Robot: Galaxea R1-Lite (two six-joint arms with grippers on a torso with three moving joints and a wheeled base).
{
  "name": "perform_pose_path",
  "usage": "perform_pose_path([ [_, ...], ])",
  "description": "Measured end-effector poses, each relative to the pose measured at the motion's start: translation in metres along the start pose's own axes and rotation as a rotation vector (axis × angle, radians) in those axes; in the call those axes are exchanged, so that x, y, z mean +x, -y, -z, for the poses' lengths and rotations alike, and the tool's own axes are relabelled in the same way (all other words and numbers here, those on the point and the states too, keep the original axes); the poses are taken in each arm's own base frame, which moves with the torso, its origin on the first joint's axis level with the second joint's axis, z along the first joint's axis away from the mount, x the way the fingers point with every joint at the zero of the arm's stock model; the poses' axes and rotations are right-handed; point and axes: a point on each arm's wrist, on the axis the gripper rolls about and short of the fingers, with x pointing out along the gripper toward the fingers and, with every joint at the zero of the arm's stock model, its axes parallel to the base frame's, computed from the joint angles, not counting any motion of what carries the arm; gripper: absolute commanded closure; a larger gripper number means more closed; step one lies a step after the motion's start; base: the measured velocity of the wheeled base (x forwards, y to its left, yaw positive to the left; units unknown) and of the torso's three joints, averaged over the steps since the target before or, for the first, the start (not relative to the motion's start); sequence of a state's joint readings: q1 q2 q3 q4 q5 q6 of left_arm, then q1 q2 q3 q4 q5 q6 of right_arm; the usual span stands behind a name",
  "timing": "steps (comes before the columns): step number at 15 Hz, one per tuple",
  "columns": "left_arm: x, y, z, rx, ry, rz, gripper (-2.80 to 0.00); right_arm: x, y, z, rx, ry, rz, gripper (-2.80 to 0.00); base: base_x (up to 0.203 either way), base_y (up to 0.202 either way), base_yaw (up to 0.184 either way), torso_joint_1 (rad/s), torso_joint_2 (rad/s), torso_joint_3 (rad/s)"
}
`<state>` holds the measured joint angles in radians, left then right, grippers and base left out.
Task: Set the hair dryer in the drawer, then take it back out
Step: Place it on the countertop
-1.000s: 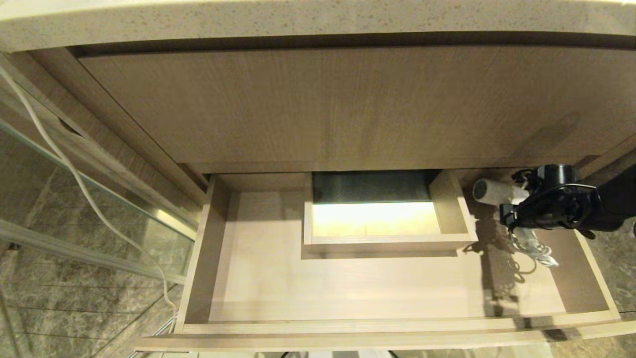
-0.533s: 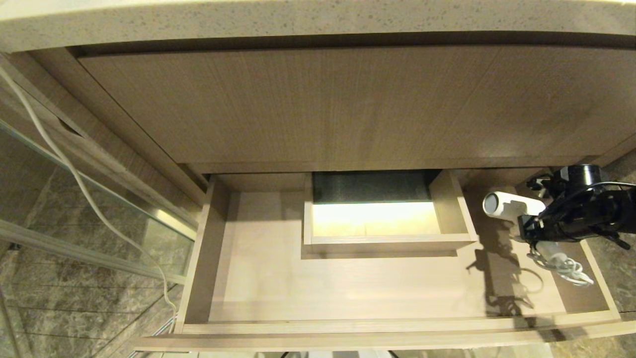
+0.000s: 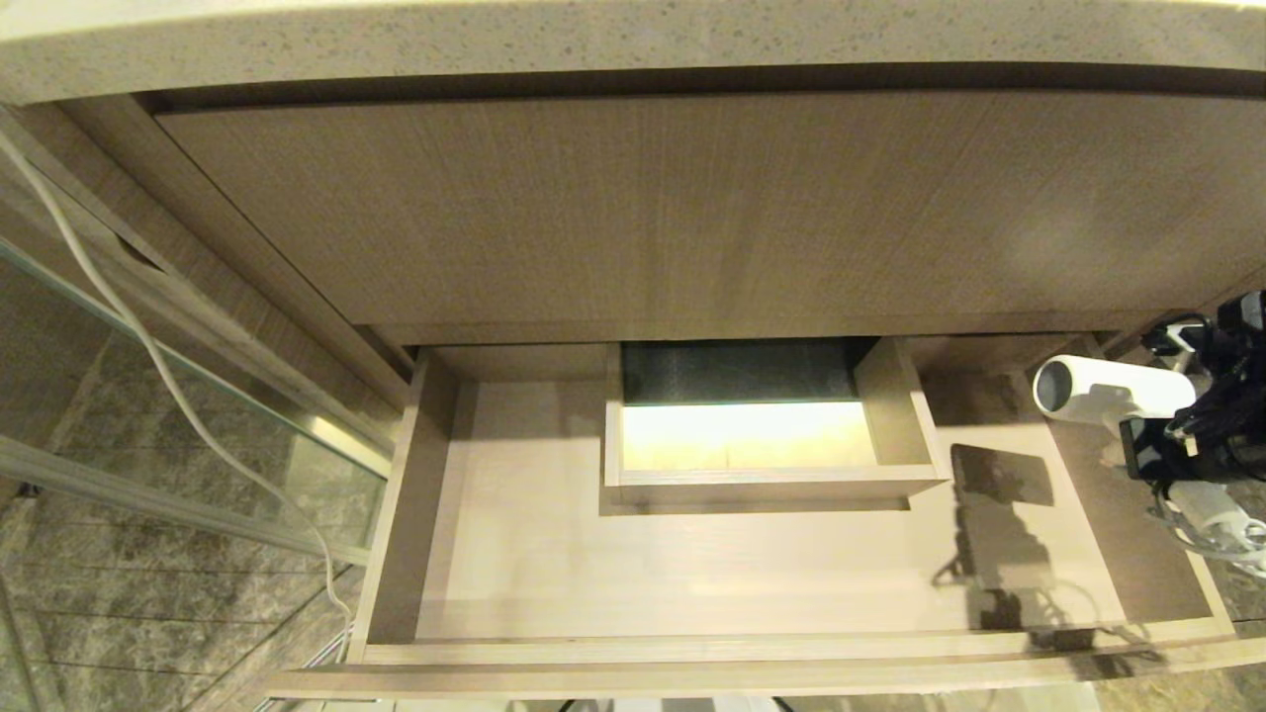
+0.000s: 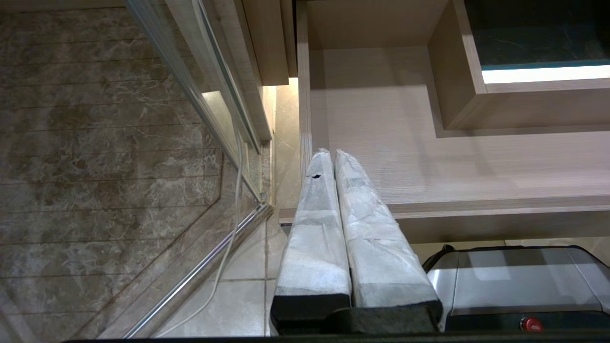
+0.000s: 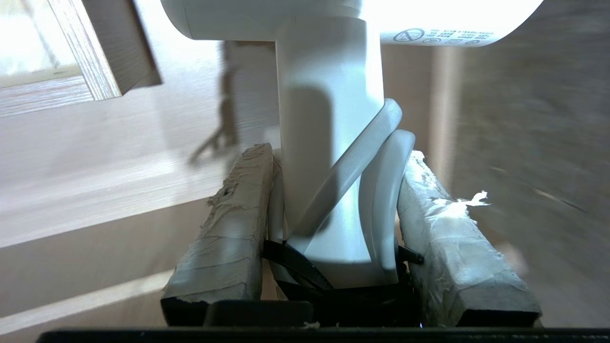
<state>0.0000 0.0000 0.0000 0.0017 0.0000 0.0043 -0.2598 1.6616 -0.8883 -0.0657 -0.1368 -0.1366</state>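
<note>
The white hair dryer [image 3: 1106, 394] hangs in the air over the right side of the open light-wood drawer [image 3: 692, 653], its grey round end facing left. My right gripper [image 3: 1177, 447] is shut on its handle at the head view's right edge. From the right wrist, the handle [image 5: 329, 119] and a loop of white cord [image 5: 383, 190] sit between the two padded fingers [image 5: 228, 228], with the black strap at their base. My left gripper [image 4: 332, 155] is parked by the drawer's left front corner, shut and holding nothing.
A boxed cutout [image 3: 762, 480] stands at the middle back of the drawer. Above it are a tall plain wood panel [image 3: 643, 218] and a speckled countertop [image 3: 593, 40]. A glass partition with a white cable [image 3: 148, 356] is on the left. The robot's silver base [image 4: 514, 281] is below the drawer front.
My right gripper has carried the hair dryer up and to the right, from the drawer's back right corner toward its right wall. Its shadow slid across the drawer floor.
</note>
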Motion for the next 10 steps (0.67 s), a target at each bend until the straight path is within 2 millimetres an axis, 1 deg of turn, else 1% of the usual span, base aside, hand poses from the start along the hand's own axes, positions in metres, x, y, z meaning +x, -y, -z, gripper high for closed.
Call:
perform_pose_path([
  [6, 0.000, 0.000, 0.000, 0.000, 0.000, 0.000, 0.00, -0.088, 0.012, 0.006, 0.027, 0.219, 0.061, 0.00, 0.000, 0.000, 0.000, 0.000, 0.00, 0.000],
  [8, 0.000, 0.000, 0.000, 0.000, 0.000, 0.000, 0.00, -0.110, 0.014, 0.017, 0.006, 0.256, 0.071, 0.00, 0.000, 0.000, 0.000, 0.024, -0.06, -0.012],
  [10, 0.000, 0.000, 0.000, 0.000, -0.001, 0.000, 0.00, -0.127, 0.014, 0.030, -0.033, 0.270, 0.080, 0.00, 0.000, 0.000, 0.000, 0.164, -0.33, -0.130],
])
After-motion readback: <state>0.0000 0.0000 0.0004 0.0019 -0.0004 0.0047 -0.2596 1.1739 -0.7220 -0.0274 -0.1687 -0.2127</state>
